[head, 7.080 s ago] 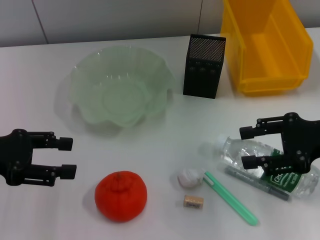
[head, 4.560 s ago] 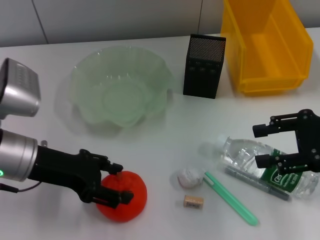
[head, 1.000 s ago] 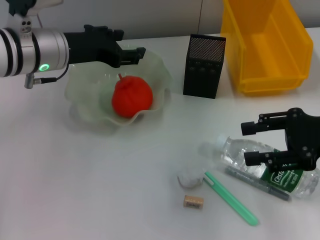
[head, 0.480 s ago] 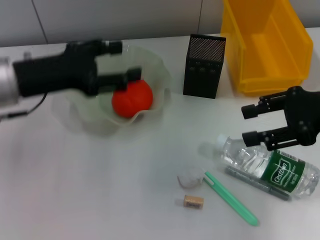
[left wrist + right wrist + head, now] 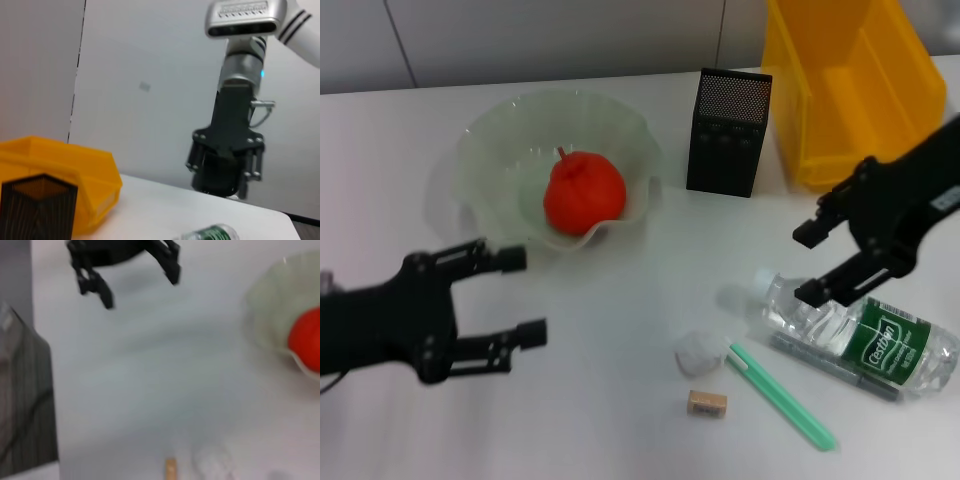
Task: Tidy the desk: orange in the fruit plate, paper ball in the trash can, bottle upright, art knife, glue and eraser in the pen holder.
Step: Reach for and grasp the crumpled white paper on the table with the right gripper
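The orange [image 5: 583, 193] rests inside the pale green fruit plate [image 5: 480, 140]. My left gripper [image 5: 525, 297] hovers open and empty in front of the plate, at the near left. The bottle [image 5: 860, 335] lies on its side at the right. My right gripper [image 5: 804, 264] is open just above its cap end. The white paper ball [image 5: 698, 350] and the tan eraser [image 5: 706, 403] lie near the front centre. Beside them lie a green stick [image 5: 782, 396] and a grey pen-shaped tool [image 5: 835, 368]; I cannot tell which is the art knife or the glue.
The black mesh pen holder [image 5: 728, 130] stands behind centre, with the yellow trash can [image 5: 855, 90] to its right at the back. The left wrist view shows my right gripper [image 5: 222, 172] over the table. The right wrist view shows my left gripper [image 5: 141, 290].
My left gripper has let go of the orange in the fruit plate and drawn back to the near left, empty. My right gripper has risen and tilted above the bottle.
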### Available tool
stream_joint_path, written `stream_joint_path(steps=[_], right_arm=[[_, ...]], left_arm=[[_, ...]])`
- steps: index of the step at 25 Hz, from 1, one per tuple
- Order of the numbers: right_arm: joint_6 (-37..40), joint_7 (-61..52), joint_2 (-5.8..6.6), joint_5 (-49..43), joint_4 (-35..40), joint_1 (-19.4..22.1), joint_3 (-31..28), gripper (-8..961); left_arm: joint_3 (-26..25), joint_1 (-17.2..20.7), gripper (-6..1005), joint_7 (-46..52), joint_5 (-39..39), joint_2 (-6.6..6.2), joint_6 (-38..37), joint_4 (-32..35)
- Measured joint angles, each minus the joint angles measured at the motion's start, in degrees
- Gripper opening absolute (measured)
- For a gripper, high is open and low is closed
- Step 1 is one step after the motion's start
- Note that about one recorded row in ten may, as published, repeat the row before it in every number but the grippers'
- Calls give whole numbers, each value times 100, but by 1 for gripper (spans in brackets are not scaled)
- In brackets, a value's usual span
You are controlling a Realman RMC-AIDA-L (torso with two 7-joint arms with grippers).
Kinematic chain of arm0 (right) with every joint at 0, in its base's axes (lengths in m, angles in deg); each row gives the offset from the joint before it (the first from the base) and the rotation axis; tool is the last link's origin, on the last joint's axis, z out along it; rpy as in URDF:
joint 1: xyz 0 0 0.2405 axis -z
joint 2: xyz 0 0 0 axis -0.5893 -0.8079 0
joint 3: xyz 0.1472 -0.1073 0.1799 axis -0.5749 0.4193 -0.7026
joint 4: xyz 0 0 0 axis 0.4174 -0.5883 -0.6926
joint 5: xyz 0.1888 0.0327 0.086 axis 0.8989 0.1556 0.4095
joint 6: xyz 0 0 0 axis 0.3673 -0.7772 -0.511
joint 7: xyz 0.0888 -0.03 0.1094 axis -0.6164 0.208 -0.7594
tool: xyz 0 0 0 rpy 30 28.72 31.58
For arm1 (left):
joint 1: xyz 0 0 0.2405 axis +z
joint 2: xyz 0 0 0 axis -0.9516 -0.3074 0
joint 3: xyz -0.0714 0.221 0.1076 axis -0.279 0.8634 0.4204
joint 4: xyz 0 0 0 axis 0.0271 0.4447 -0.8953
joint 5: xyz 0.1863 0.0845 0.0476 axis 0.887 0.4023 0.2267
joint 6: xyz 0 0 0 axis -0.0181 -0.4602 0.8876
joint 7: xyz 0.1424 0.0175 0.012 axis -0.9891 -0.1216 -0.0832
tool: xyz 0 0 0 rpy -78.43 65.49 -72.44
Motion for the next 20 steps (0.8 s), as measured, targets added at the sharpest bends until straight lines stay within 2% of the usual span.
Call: stream_joint_path(steps=[2, 7, 10, 13, 20], right_arm=[[-33, -108, -31, -184, -16, -109, 172, 545], [-365, -513, -243, -871, -168, -466, 909, 541], [-684, -753, -249, -943, -421, -576, 1470, 539], [-973, -876, -255, -979, -982, -728, 1906, 537], [-1524, -925, -284, -830, -1849, -910, 2345, 532]], left_arm=[[10, 56, 842, -56, 1, -24, -8, -49], [25, 274, 842, -253, 149, -66, -76, -114], [20, 298, 842, -265, 368, -24, -102, -124], [-17, 272, 842, -251, 553, 42, -103, -131], [-28, 258, 842, -242, 600, 69, -52, -137]])
